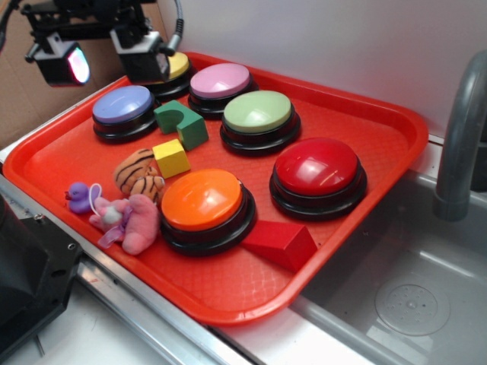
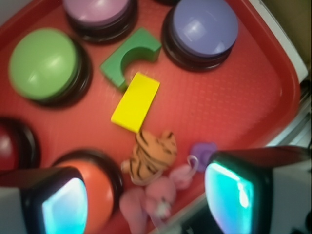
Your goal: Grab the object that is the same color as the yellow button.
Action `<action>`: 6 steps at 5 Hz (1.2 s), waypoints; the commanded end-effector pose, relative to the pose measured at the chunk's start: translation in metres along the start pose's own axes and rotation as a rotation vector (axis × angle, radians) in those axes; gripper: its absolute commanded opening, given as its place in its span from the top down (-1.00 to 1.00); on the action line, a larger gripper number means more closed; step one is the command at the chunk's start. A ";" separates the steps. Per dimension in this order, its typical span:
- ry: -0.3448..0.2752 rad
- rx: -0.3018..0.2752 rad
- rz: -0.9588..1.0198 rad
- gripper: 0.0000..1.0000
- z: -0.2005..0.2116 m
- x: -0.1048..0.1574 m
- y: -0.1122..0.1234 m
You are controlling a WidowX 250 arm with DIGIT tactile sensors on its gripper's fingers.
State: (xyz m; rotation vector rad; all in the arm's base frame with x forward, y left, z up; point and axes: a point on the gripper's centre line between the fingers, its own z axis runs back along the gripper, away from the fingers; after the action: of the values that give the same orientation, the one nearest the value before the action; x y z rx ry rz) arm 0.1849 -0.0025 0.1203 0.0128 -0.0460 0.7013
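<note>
Claw open and empty, high over the tray, approach step: next descend onto yellow block between green arch block and tiger plush.

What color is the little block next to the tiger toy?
Yellow block, clearest in the wrist view.

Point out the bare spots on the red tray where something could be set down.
Bare tray lies along the far right edge, beyond the green button and red button, and at the near corner below the red wedge block. Another patch lies left of the yellow block, below the purple button. The middle, around the green arch block and plush toys, is crowded.
</note>
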 end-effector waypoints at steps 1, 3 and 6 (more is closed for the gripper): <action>-0.056 -0.013 0.148 -1.00 -0.040 0.018 -0.004; -0.013 0.003 0.155 -1.00 -0.074 0.025 0.002; 0.012 -0.034 0.116 -1.00 -0.100 0.022 -0.005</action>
State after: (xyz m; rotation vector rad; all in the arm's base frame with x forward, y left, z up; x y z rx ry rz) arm 0.2089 0.0053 0.0194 -0.0200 -0.0311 0.8133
